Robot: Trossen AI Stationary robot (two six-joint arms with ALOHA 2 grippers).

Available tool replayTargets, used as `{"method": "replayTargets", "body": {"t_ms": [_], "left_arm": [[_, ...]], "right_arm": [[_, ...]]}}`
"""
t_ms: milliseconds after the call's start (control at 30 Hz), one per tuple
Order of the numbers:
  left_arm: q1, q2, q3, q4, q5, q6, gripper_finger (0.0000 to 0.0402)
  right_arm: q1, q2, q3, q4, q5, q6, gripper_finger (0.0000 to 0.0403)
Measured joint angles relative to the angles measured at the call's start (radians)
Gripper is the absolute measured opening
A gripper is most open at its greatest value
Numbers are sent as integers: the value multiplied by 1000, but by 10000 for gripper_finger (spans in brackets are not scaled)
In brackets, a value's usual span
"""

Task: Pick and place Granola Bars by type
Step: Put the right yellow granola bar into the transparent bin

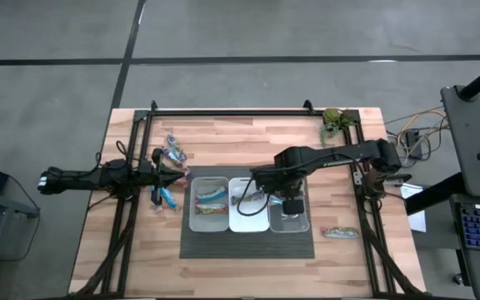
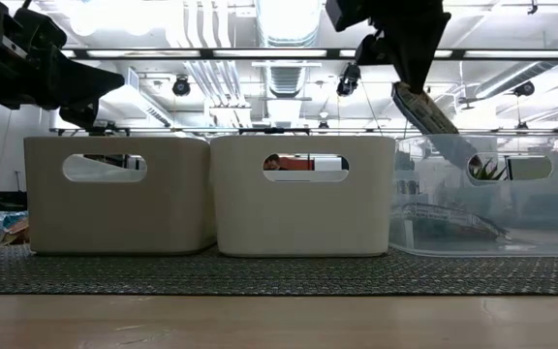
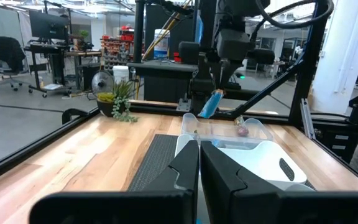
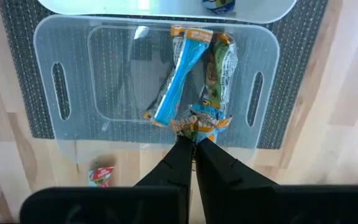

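Your right gripper (image 4: pixel 193 142) is pinching 1 blue bar (image 4: pixel 180 78) by its end, fingers closed, dangling it over the clear bin (image 4: pixel 55 134) holding matching wrappers; left fingers (image 3: pixel 182 171) are closed, empty.

No legible text, label or number on any wrapper, bin or equipment.

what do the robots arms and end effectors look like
Both arms are matte black, built of slim jointed segments. The left arm tapers to a pointed left end effector. The right arm has chunkier rounded joints and a thin cable looping near its wrist. The right end effector has two flat, angular black fingers.
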Motion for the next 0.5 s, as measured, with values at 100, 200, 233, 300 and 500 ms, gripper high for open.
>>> {"method": "replayTargets", "body": {"t_ms": [100,200,233,300,500], "left_arm": [[0,0,0,0,0,0,0],[0,0,0,0,0,0,0],[0,0,0,0,0,0,0],[0,0,0,0,0,0,0],[0,0,0,0,0,0,0]], "right_arm": [[-2,17,5,3,-19,2,8],[-2,32,6,11,-20,8,8],[-2,37,6,11,-20,9,8],[-2,49,6,15,-21,9,8],[-2,83,7,22,-22,8,8]]}}
